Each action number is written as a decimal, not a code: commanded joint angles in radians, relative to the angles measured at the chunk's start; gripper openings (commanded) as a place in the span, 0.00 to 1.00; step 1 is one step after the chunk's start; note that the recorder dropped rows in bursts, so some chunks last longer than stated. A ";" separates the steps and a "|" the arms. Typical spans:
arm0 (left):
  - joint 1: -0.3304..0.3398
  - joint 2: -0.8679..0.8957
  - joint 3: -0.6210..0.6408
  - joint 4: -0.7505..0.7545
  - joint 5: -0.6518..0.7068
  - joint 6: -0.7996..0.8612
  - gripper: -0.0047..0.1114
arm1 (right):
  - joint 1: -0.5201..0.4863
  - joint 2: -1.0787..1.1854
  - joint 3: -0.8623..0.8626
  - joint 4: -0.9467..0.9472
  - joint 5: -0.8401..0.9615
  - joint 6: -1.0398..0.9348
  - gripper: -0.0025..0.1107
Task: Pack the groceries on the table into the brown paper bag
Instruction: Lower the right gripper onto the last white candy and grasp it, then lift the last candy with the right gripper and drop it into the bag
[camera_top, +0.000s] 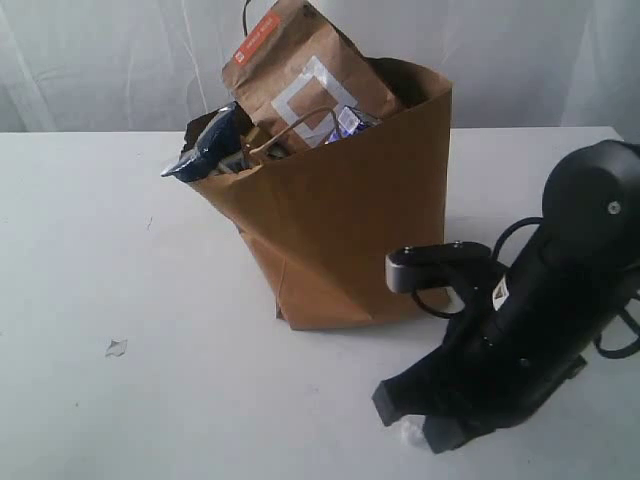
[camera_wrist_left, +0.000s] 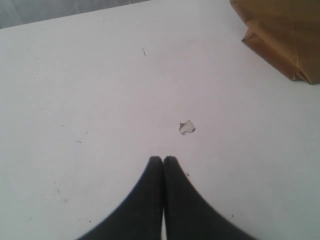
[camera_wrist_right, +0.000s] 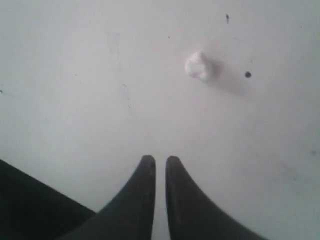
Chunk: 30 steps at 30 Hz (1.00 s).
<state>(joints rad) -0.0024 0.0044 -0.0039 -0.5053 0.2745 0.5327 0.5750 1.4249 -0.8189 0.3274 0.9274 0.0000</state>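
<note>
The brown paper bag (camera_top: 350, 220) stands upright at the middle of the table (camera_top: 100, 250); its lower corner (camera_wrist_left: 285, 35) also shows in the left wrist view. A kraft pouch with an orange strip (camera_top: 300, 70) sticks out of the bag's top. A dark printed packet (camera_top: 205, 145) hangs over the bag's left rim, and a small blue-white carton (camera_top: 350, 122) peeks out beside the pouch. My left gripper (camera_wrist_left: 163, 159) is shut and empty over bare table. Low at the front right, my right gripper (camera_wrist_right: 160, 159) has its jaws nearly together with nothing between them.
A small white crumpled lump (camera_wrist_right: 198, 65) lies on the table just ahead of the right gripper. A tiny clear scrap (camera_wrist_left: 186, 127) lies ahead of the left gripper, left of the bag. The right arm (camera_top: 540, 300) is bulky beside the bag's right side.
</note>
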 joint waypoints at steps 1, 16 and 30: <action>0.001 -0.004 0.004 -0.009 -0.004 -0.003 0.04 | -0.005 0.064 0.003 0.036 -0.120 -0.083 0.27; 0.001 -0.004 0.004 -0.009 -0.004 -0.003 0.04 | -0.005 0.264 0.003 0.028 -0.300 -0.117 0.39; 0.001 -0.004 0.004 -0.009 -0.004 -0.003 0.04 | -0.005 0.290 -0.006 0.065 -0.221 -0.132 0.06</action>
<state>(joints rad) -0.0024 0.0044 -0.0039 -0.5053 0.2745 0.5327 0.5750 1.7183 -0.8165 0.3689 0.6716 -0.1224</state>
